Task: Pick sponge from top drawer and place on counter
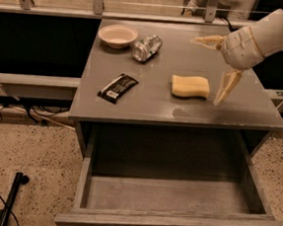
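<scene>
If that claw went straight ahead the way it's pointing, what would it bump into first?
Probably the sponge on the counter: the open claw hangs just beside it, aimed down towards it. Depth is unclear, so it might meet the counter first.

Nothing readable here, honestly. The black wrapper (pixel 117 87) on the counter (pixel 181 113) has a pale patch of print, but I can't make out a single word. The dented can (pixel 147 47) shows no legible label either. The gripper (pixel 204 71) hangs over the counter's right side, fingers spread wide apart, with no markings I can read.
</scene>
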Motion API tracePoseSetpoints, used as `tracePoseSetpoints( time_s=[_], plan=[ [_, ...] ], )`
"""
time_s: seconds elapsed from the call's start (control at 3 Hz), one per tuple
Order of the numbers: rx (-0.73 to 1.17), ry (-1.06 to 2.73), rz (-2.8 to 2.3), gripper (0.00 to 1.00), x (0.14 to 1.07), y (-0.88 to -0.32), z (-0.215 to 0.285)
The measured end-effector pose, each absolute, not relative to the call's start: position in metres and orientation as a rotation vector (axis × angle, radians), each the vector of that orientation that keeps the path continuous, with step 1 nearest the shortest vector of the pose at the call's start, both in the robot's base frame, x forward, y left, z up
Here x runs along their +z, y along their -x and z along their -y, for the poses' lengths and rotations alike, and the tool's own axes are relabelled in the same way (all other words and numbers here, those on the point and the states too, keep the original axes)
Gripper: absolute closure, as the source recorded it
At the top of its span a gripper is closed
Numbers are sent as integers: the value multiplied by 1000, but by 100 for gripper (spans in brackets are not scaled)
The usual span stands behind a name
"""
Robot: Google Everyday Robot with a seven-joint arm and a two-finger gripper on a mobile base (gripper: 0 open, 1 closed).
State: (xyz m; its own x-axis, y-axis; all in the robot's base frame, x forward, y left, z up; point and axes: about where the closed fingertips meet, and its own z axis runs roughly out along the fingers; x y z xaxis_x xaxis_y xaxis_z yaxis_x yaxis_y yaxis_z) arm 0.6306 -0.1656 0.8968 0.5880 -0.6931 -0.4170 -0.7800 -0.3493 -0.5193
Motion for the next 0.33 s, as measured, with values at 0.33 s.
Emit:
tracePoseSetpoints(
  time_s=[0.33],
  plan=[
    [183,2104,-1134,0,909,-628,161]
  ],
)
